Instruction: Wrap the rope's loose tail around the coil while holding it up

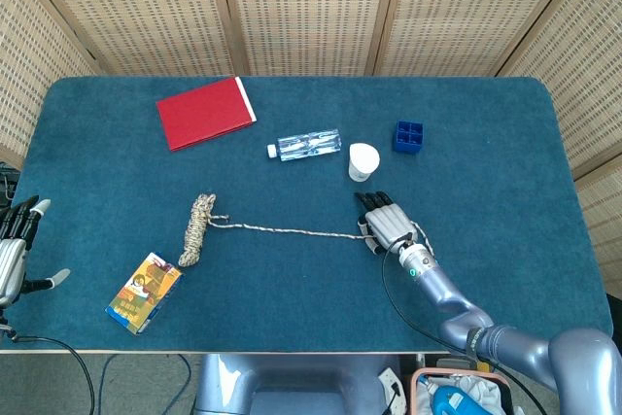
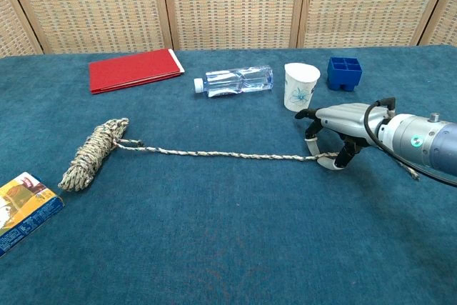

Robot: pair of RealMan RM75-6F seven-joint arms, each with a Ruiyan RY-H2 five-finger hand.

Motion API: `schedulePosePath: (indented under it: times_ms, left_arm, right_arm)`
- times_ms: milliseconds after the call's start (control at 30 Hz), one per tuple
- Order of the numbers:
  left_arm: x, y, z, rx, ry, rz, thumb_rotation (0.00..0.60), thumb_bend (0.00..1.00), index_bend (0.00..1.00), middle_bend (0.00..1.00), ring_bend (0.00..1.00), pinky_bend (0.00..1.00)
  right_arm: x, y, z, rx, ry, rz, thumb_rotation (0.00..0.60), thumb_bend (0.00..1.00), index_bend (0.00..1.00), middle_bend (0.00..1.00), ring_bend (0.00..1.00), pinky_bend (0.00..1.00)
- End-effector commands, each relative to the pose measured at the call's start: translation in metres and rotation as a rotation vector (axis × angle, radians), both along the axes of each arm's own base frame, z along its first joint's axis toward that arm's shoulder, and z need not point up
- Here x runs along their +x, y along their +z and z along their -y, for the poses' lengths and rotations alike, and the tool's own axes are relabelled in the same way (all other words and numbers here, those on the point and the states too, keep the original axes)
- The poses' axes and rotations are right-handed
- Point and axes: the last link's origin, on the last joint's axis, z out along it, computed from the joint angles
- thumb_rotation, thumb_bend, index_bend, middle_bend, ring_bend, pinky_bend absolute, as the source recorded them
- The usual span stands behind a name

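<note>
The mottled rope coil (image 1: 197, 228) (image 2: 93, 153) lies flat on the blue table at the left. Its loose tail (image 1: 292, 231) (image 2: 214, 153) runs straight right along the cloth to my right hand (image 1: 389, 224) (image 2: 335, 130). That hand is lowered onto the tail, and its thumb and fingers (image 2: 312, 149) curl around the rope and pinch it at table level. A short end of the tail (image 2: 408, 169) shows past the wrist. My left hand (image 1: 12, 250) hangs off the table's left edge, fingers spread and holding nothing, far from the coil.
A red book (image 1: 205, 112) lies at the back left. A water bottle (image 1: 306, 145), a paper cup (image 1: 362, 161) and a blue compartment box (image 1: 409, 137) stand behind the right hand. A yellow carton (image 1: 144, 292) sits near the front edge beside the coil.
</note>
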Motion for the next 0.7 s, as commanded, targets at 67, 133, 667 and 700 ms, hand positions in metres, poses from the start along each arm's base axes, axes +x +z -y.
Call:
schedulePosePath:
  times_ms: [67, 133, 667, 700]
  left_arm:
    - [0.000, 0.000, 0.000, 0.000, -0.001, 0.002, 0.600, 0.00, 0.00, 0.00, 0.00, 0.00]
    - [0.001, 0.000, -0.002, -0.006, -0.008, -0.005, 0.600, 0.00, 0.00, 0.00, 0.00, 0.00]
    - [0.059, -0.010, -0.090, -0.379, -0.616, -0.365, 0.600, 0.10, 0.00, 0.00, 0.00, 0.00]
    - [0.065, -0.023, -0.100, -0.434, -0.719, -0.488, 0.600, 0.11, 0.00, 0.00, 0.00, 0.00]
  right_arm:
    - [0.003, 0.004, -0.001, -0.009, -0.001, 0.034, 0.600, 0.43, 0.65, 0.00, 0.00, 0.00]
    - [0.005, 0.009, -0.003, -0.014, -0.006, 0.080, 0.600, 0.44, 0.66, 0.00, 0.00, 0.00]
    - [-0.005, 0.057, -0.023, -0.056, 0.063, 0.124, 0.600, 0.46, 0.67, 0.00, 0.00, 0.00]
    - [-0.006, 0.059, -0.024, -0.061, 0.063, 0.122, 0.600, 0.46, 0.67, 0.00, 0.00, 0.00]
